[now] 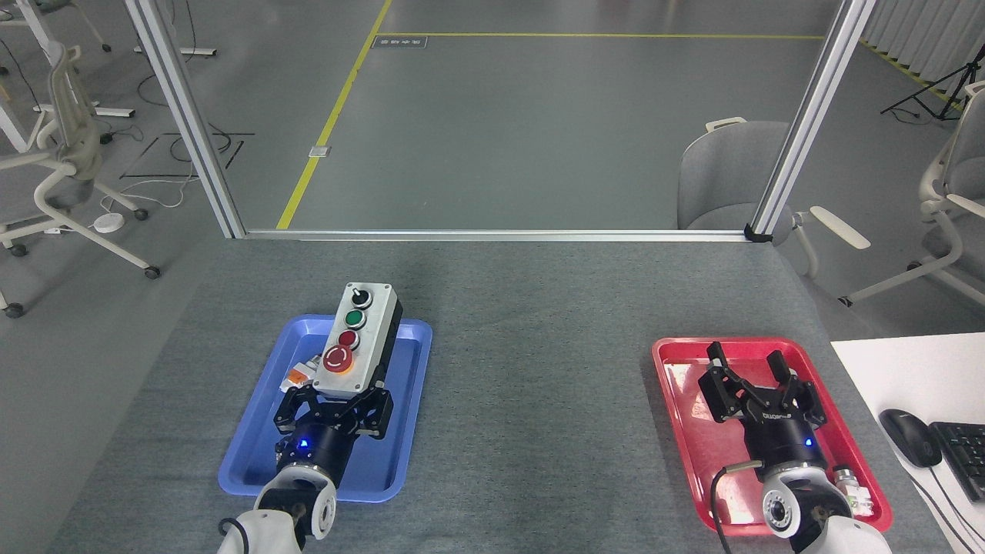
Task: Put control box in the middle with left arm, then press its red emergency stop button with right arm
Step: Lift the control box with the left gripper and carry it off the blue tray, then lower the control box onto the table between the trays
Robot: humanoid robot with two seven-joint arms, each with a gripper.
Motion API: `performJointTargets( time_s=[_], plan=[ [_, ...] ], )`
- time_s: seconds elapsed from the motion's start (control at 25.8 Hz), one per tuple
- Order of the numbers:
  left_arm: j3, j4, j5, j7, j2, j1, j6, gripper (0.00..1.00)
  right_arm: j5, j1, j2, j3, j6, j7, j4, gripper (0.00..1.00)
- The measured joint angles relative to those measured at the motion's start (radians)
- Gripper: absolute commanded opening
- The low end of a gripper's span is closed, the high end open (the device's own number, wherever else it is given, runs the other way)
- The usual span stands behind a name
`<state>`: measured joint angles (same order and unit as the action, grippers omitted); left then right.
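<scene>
The control box point(356, 338), light grey with a black base, hangs lifted above the blue tray point(254, 454), its far end reaching past the tray's back rim. My left gripper point(336, 396) is shut on its near end. The box's top shows a black knob, a green button, a small red button and the big red emergency stop button point(338, 358) nearest my fingers. My right gripper point(750, 372), with white lettering, stands open over the red tray point(677, 362) and holds nothing.
A small white-and-orange push-button part point(300, 373) lies in the blue tray, partly hidden behind the box. Grey mat covers the table between the trays. A white desk with mouse point(910, 435) and keyboard point(962, 454) sits at the right; an aluminium frame point(492, 235) borders the back.
</scene>
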<state>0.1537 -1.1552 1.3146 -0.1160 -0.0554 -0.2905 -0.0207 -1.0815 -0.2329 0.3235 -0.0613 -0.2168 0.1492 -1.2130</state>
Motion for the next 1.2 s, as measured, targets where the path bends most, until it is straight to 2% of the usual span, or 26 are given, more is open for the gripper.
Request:
performJointTargets(
  time_s=[0.23,0.5,0.81,1.12,1.16,1.2],
  plan=[
    [0.144,-0.04,0.013,-0.001,0.079,0.009,0.008,0.0,0.0,0.0,0.001,-0.001,-0.004,0.003,-0.005,0.99],
    [0.317,0.069,0.074,0.003,0.177,-0.009,0.048,0.0,0.001,0.0,0.0,-0.005,-0.004,0.002,-0.005,0.99],
    [0.524,0.22,0.085,0.018,0.195,-0.097,0.132,0.0,0.002,0.0,-0.004,-0.005,-0.005,0.0,-0.005,0.99],
    [0.585,0.35,0.077,0.042,0.197,-0.178,0.113,0.0,0.002,-0.002,-0.001,-0.005,0.001,0.0,-0.005,0.99],
    [0.587,0.353,0.077,0.05,0.197,-0.182,0.111,0.1,0.002,-0.003,-0.001,-0.005,0.001,-0.001,-0.005,0.99],
    [0.589,0.356,0.077,0.063,0.196,-0.184,0.111,0.37,0.002,-0.003,-0.001,-0.005,0.002,-0.001,-0.005,0.99]
  ],
)
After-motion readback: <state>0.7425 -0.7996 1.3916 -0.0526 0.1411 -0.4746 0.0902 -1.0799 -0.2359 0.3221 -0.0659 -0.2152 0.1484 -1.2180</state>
